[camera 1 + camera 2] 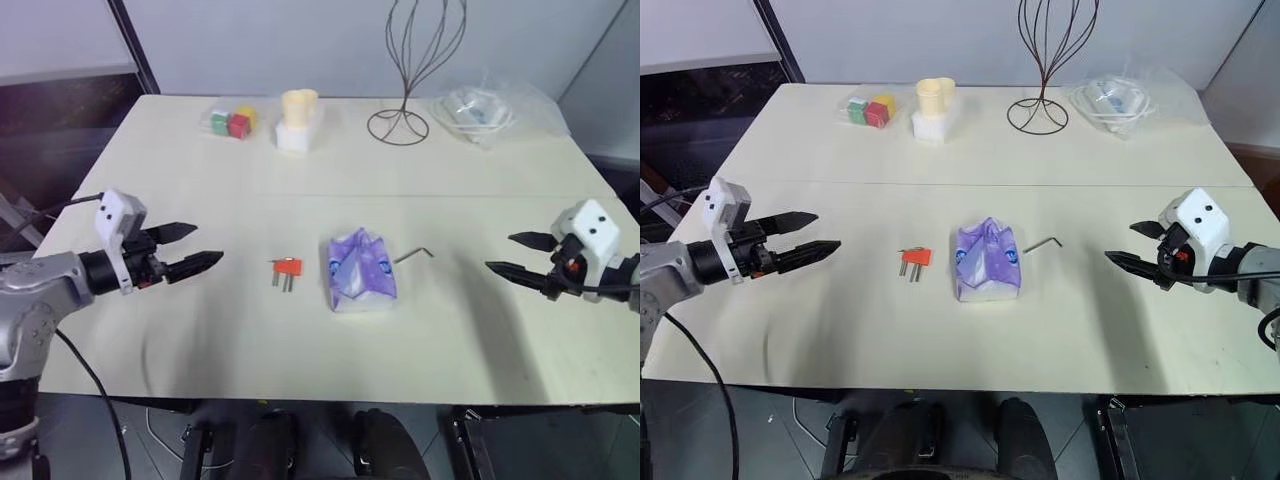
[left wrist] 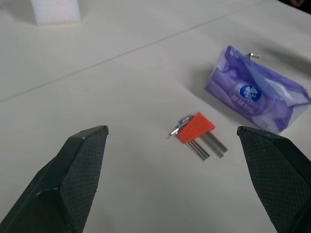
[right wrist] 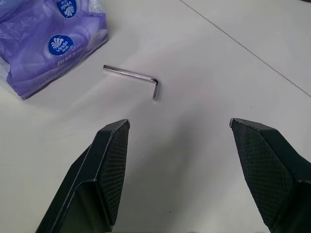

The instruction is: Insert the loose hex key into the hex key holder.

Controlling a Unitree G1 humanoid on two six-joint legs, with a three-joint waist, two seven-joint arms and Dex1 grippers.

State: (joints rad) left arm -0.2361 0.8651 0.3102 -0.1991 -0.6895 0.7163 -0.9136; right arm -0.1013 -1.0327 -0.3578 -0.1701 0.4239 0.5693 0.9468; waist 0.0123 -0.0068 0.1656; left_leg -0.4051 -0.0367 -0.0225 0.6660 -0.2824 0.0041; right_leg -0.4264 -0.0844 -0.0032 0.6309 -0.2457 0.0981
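Tissue pack [image 1: 361, 271], purple, lies in the middle of the table [image 1: 200, 340] and serves as landmark. Left of it, well apart, hangs the left gripper [image 1: 190, 249] with jaws wide open and empty; right of it, equally far, the right gripper [image 1: 518, 254] is also spread and empty. The hex key holder [image 1: 287, 268] lies flat just left of the pack. The loose hex key [image 1: 412, 255] lies just right of the pack. Behind the pack, far, stand coloured cubes [image 1: 232, 122], a cup [image 1: 299, 106] and a wire stand [image 1: 400, 120].
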